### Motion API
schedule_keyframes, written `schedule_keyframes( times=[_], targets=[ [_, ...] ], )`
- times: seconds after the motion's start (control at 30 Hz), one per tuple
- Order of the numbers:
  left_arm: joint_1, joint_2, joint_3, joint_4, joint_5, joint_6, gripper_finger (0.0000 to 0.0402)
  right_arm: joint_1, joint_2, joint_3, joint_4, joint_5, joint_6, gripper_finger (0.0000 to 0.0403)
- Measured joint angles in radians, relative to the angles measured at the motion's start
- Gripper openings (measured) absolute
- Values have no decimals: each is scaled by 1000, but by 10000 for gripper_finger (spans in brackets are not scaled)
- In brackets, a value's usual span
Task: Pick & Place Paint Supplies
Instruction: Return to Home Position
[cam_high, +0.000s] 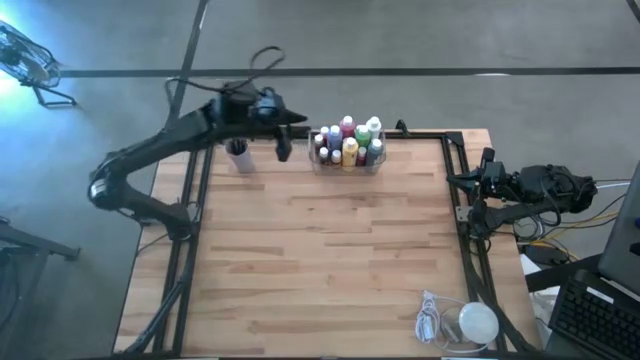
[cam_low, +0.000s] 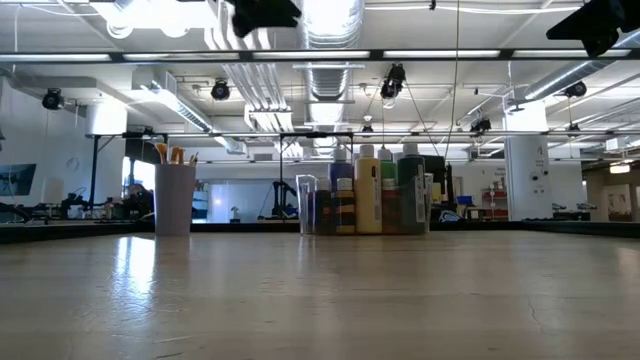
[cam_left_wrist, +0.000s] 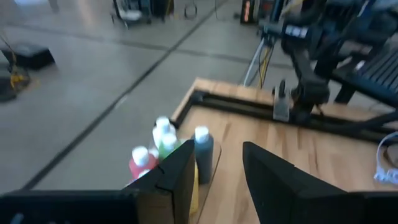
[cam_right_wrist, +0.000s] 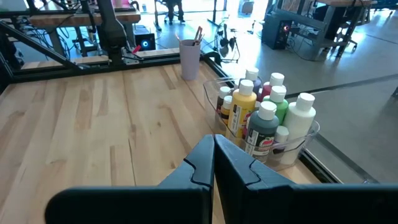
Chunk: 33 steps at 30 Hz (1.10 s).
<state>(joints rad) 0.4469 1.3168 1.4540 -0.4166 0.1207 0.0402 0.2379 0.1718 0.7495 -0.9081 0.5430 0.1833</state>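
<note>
Paint bottles (cam_right_wrist: 263, 127) crowd the clear tray (cam_right_wrist: 210, 93); left fingers (cam_left_wrist: 277, 177) parted, empty; right fingers (cam_right_wrist: 239, 168) closed, empty.

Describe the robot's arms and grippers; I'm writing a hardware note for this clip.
The left arm and right arm are matte black, slim links with bulkier joints. A dark cable loops off the left wrist. The left gripper and right gripper each have two flat, angular black fingers; no markings show.
</note>
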Motion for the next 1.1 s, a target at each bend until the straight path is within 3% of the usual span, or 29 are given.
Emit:
schedule_keyframes(
  times=[0.4,0.5,0.67,0.93,1.1],
  targets=[
    [0,-199,0,-20,-2,-21,140,0,0,0,0,0,0,8],
    [-2,-258,-1,-90,4,-19,140,0,0,0,0,0,0,8],
    [-16,-334,-12,-245,101,-68,140,0,0,0,0,0,0,8],
    [-97,-424,-183,-219,105,-58,140,0,0,0,0,0,0,8],
    [-147,-484,-361,-64,103,-53,140,0,0,0,0,0,0,8]
  ],
)
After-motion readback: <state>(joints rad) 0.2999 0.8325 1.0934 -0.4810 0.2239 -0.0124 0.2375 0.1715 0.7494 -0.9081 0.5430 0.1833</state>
